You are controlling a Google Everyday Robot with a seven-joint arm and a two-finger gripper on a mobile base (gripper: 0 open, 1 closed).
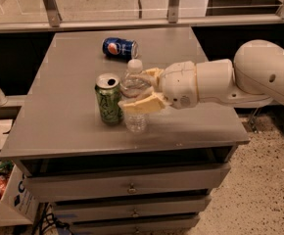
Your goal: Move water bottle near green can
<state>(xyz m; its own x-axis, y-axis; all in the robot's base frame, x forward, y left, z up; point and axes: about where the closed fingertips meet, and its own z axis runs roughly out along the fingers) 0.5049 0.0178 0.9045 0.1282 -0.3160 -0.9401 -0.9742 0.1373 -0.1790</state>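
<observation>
Jaws around one bottle [135, 121]; one green can [108, 100]

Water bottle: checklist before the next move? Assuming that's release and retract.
1. Grasp: gripper is opening around the water bottle at mid-height. Ok.
2. Bottle upright. Ok.
3. Placement: bottle stands right beside the green can, on its right. Ok.
4. Bottle base resting on the table: cannot tell, it looks down or nearly so.
5. Green can upright, away from the table edge. Ok.
6. Retract path: the Pepsi can lies on its side further back, apart from the arm. Ok.
</observation>
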